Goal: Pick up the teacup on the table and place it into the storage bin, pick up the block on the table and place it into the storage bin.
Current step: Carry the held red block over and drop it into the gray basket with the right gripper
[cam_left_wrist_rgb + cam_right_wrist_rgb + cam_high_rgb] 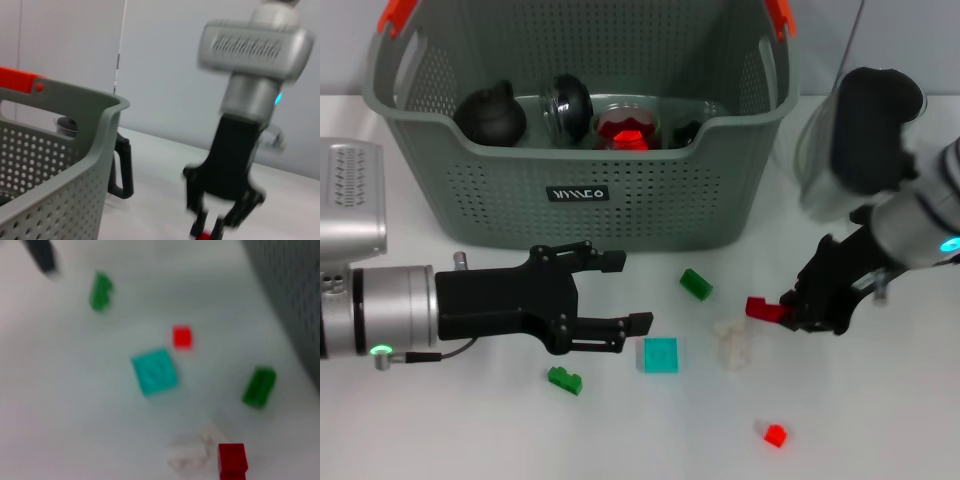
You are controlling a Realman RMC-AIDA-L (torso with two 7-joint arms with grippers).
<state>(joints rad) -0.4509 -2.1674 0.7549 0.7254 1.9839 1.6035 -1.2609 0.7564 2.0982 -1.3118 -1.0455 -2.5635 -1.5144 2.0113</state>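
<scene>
right fingers point(782, 306) on boxy, seemingly plastic red block point(757, 307)

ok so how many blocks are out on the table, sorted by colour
Green blocks: 2
Red blocks: 3, two loose, one at the right gripper
Teal block: 1
White block: 1
Total: 7

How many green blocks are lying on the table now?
2. One green block lies just in front of the storage bin, toward its right end. The other green block lies nearer the robot, below the left gripper. More may hide under the arms.
</scene>
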